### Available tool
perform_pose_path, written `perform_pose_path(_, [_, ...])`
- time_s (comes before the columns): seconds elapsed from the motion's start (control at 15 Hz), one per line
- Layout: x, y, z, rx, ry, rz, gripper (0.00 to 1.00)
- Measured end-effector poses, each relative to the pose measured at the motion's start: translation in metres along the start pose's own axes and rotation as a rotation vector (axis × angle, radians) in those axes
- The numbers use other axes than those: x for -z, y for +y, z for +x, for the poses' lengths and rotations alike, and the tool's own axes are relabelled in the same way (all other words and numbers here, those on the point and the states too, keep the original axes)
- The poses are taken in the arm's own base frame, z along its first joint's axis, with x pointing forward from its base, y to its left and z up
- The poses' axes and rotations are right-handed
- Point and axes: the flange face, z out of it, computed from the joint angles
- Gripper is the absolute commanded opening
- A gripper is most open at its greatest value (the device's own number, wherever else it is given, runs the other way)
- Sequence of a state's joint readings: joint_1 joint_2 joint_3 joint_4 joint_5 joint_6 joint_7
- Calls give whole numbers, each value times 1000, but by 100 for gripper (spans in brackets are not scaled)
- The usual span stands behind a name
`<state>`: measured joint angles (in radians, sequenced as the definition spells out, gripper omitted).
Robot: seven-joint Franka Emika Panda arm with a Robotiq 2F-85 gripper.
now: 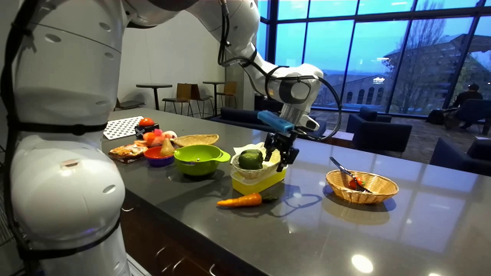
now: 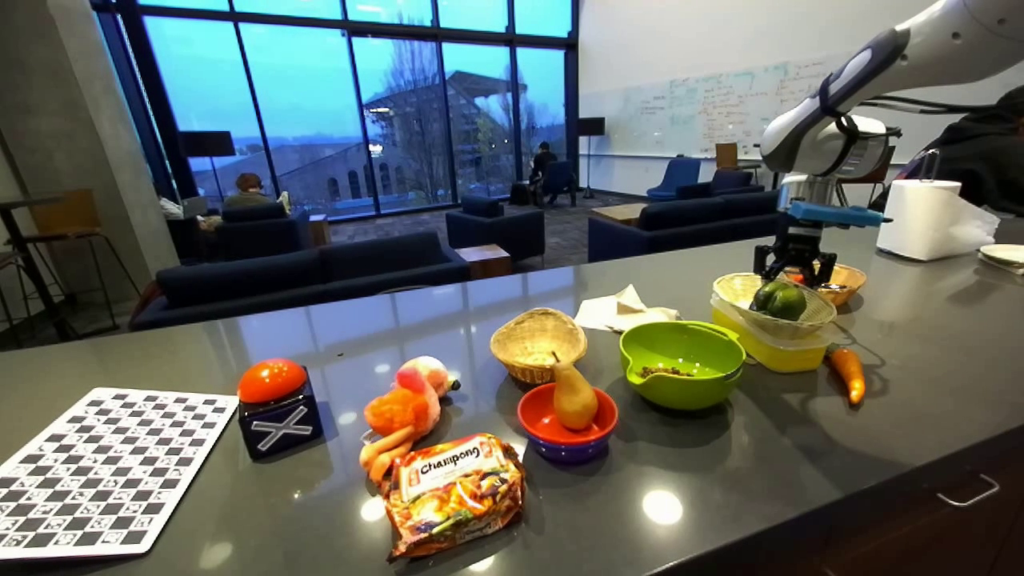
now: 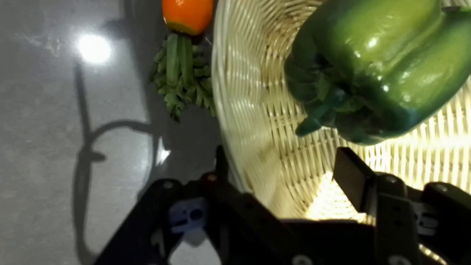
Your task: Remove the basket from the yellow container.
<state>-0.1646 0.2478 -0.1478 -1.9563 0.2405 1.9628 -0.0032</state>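
The basket is a pale woven oval (image 1: 251,174) resting on top of the yellow container (image 1: 257,185), a low squarish tub. A green pepper (image 1: 250,159) lies in the basket. In an exterior view the basket (image 2: 734,290), pepper (image 2: 780,301) and container (image 2: 774,349) also show. My gripper (image 1: 274,162) is open at the basket's edge, fingers pointing down. In the wrist view the gripper (image 3: 285,171) straddles the basket's rim (image 3: 241,121): one finger is outside, the other inside, apart from the pepper (image 3: 375,70). The container is hidden under the basket there.
A carrot (image 1: 241,200) lies beside the container. A lime-green bowl (image 1: 197,161) stands close by. A tan basket (image 1: 362,188) holds a tomato and a dark spoon. A red bowl with a pear (image 2: 574,400), a small basket (image 2: 534,340) and a noodle pack (image 2: 460,496) stand farther along.
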Motion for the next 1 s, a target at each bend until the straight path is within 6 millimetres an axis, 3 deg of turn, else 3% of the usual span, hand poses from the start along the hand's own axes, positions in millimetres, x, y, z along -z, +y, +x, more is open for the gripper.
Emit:
perform_pose_path(0.2, [1, 2, 1, 1, 2, 10, 19])
perform_pose_path(0.4, [3, 3, 1, -1, 6, 13, 2])
perform_pose_path(1.0, [17, -4, 1, 29, 31, 27, 2])
